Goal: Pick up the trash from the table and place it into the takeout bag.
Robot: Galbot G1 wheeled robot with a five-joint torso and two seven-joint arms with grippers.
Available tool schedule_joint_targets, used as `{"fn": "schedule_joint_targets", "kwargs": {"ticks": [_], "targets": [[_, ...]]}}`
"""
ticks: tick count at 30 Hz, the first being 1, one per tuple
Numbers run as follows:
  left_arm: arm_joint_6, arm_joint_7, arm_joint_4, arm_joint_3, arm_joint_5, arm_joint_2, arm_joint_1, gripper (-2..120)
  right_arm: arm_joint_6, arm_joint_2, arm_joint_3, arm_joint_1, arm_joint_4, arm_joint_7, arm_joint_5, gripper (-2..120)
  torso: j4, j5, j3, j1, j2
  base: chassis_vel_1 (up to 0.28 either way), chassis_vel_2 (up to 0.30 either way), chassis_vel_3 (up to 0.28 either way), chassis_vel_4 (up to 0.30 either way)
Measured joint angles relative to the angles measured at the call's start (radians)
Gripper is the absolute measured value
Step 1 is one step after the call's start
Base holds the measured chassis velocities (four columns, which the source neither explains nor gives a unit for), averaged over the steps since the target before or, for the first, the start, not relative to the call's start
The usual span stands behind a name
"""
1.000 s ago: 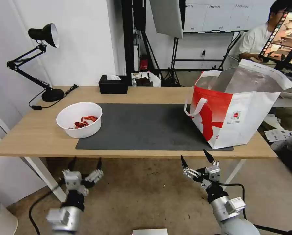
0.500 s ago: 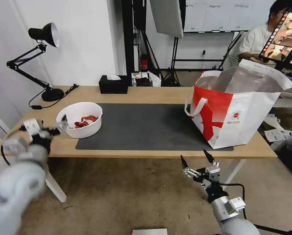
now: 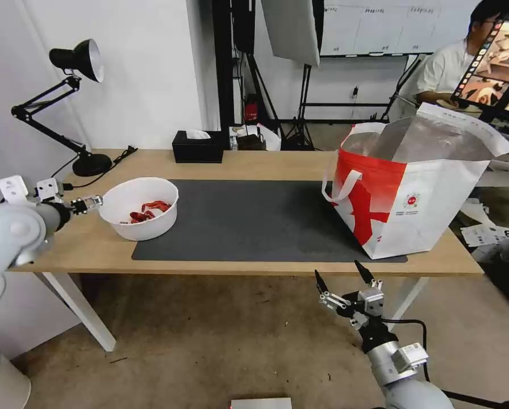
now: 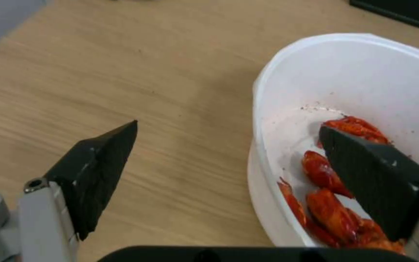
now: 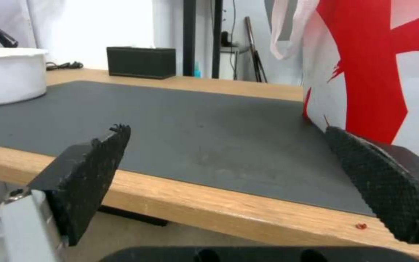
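Approach step: my left claw [image 4: 229, 160], pads apart, straddles the white bowl [image 3: 139, 208] rim. Next: close, carry right to takeout bag [image 3: 413, 193]. Right claw [image 3: 345, 281] apart, parked in front of worktop [image 3: 254, 165].

1. The left arm reaches in from the robot's left, roughly level, above the tabletop [image 3: 84, 244].
2. The left gripper [image 3: 90, 201] sits at the bowl [image 3: 140, 208] rim with its fingers [image 4: 98, 171] spread wide: one outside the wall, one over the inside.
3. The right arm is held in front of the table, its gripper above tabletop height.
4. The right gripper [image 3: 344, 279] points forward, fingers [image 5: 88, 174] apart and holding nothing.
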State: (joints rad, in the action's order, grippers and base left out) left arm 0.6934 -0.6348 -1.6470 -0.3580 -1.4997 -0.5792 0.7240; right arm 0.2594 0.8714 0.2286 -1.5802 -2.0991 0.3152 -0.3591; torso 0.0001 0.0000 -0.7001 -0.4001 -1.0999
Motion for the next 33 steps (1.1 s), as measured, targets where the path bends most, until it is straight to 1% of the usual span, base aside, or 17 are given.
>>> {"fn": "schedule_joint_targets", "kwargs": {"ticks": [3,5,6,7,10,13,17,18,19,22,23,25,27,28,29,30,33], "targets": [[0.04,0.043,0.081,0.061,-0.067,-0.03,-0.078,100,0.0,0.0,0.0,0.0,0.0,0.0,0.0,100,-0.0001,-0.0001,0.0,0.0,0.0,0.0,0.0,0.0,0.0],[0.043,0.046,0.09,0.068,-0.072,-0.035,-0.086,100,0.0,0.0,0.0,0.0,0.0,0.0,0.0,100,-0.0001,0.0,0.0,0.0,0.0,0.0,0.0,0.0,0.0],[0.051,0.05,0.13,0.097,-0.083,-0.053,-0.116,100,0.0,0.0,0.0,0.0,0.0,0.0,0.0,100,-0.0001,0.0,0.0,0.0,0.0,0.0,0.0,0.0,0.0],[0.051,0.05,0.13,0.097,-0.083,-0.053,-0.116,100,0.0,0.0,0.0,0.0,0.0,0.0,0.0,100,-0.0001,0.0,0.0,0.0,0.0,0.0,0.0,0.0,0.0],[0.051,0.047,0.188,0.131,-0.096,-0.079,-0.154,100,0.0,0.0,0.0,0.0,0.0,0.0,0.0,100,-0.0001,-0.0001,0.0,0.0,0.0,0.0,0.0,0.0,0.0],[0.051,0.043,0.208,0.14,-0.098,-0.089,-0.165,100,0.0,0.0,0.0,0.0,0.0,0.0,0.0,100,-0.0001,0.0,0.0,0.0,0.0,0.0,0.0,0.0,0.0],[0.05,0.014,0.233,0.149,-0.098,-0.106,-0.183,99,0.0,0.0,0.0,0.0,0.0,0.0,0.0,100,0.0,0.0,0.0,0.0,0.0,0.0,0.0,0.0,0.0],[0.048,0.002,0.238,0.152,-0.098,-0.11,-0.188,95,0.0,0.0,0.0,0.0,0.0,0.0,0.0,100,-0.0001,0.0002,0.0,0.0,0.0,0.0,0.0,0.0,0.0],[0.048,0.002,0.238,0.152,-0.098,-0.11,-0.188,95,0.0,0.0,0.0,0.0,0.0,0.0,0.0,100,-0.0001,0.0002,0.0,0.0,0.0,0.0,0.0,0.0,0.0],[0.047,-0.008,0.241,0.16,-0.098,-0.113,-0.195,82,0.0,0.0,0.0,0.0,0.0,0.0,0.0,100,-0.0001,0.0002,0.0,0.0,0.0,0.0,0.0,0.0,0.0],[0.047,-0.008,0.241,0.16,-0.098,-0.113,-0.195,82,0.0,0.0,0.0,0.0,0.0,0.0,0.0,100,-0.0001,0.0002,0.0,0.0,0.0,0.0,0.0,0.0,0.0],[0.046,-0.015,0.237,0.168,-0.1,-0.113,-0.202,66,0.0,0.0,0.0,0.0,0.0,0.0,0.0,100,0.0,0.0001,0.0,0.0,0.0,0.0,0.0,0.0,0.0],[0.045,-0.016,0.235,0.17,-0.101,-0.113,-0.202,64,0.0,0.0,0.0,0.0,0.0,0.0,0.0,100,0.0,0.0001,0.0,0.0,0.0,0.0,0.0,0.0,0.0],[0.045,-0.016,0.228,0.173,-0.105,-0.11,-0.203,56,0.0,0.0,0.0,0.0,0.0,0.0,0.0,100,-0.0001,-0.0001,0.0,0.0,0.0,0.0,0.0,0.0,0.0],[0.045,-0.016,0.22,0.173,-0.11,-0.106,-0.203,53,0.0,0.0,0.0,0.0,0.0,0.0,0.0,100,-0.0002,-0.0002,0.0,0.0,0.0,0.0,0.0,0.0,0.0],[0.045,-0.016,0.22,0.173,-0.11,-0.106,-0.203,53,0.0,0.0,0.0,0.0,0.0,0.0,0.0,100,-0.0002,-0.0002,0.0,0.0,0.0,0.0,0.0,0.0,0.0],[0.044,-0.024,0.195,0.17,-0.126,-0.096,-0.196,37,0.0,0.0,0.0,0.0,0.0,0.0,0.0,100,0.0,-0.0001,0.0,0.0,0.0,0.0,0.0,0.0,0.0]]}}
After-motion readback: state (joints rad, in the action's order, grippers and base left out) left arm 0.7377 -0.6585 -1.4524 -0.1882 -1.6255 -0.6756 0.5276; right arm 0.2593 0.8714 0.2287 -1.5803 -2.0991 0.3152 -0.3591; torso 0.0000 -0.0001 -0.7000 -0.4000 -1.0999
